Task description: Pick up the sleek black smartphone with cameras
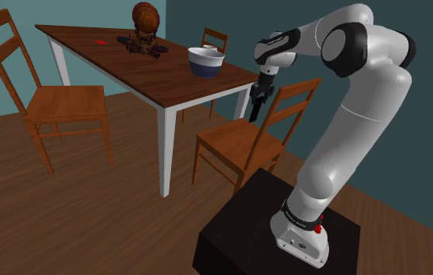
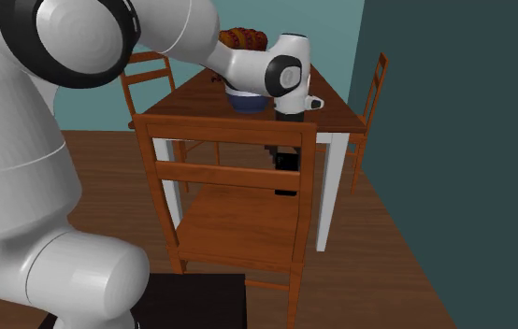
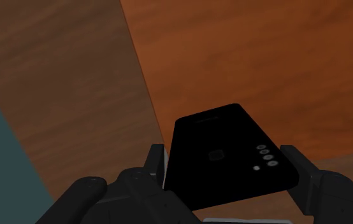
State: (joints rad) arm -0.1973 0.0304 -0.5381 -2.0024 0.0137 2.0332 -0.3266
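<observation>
The black smartphone [image 3: 223, 159] has a row of small camera lenses along one edge, and its flat back faces the wrist camera. My gripper [image 3: 226, 175] is shut on it, one finger [image 3: 155, 160] on each long side. Under the phone lie an orange-brown wooden surface and darker floor. In the shoulder view my gripper [image 1: 255, 106] hangs in the air beside the table's near corner, above the seat of a wooden chair [image 1: 242, 148]. From the second exterior view my gripper [image 2: 287, 161] shows through the slats of that chair's back [image 2: 234, 131].
A dark wood table [image 1: 141, 66] on white legs carries a blue and white bowl [image 1: 205, 61], a brown figure [image 1: 144, 27] and a small red item [image 1: 100, 41]. More wooden chairs [image 1: 47, 98] stand around it. My black stand [image 1: 246, 234] sits on the wood floor.
</observation>
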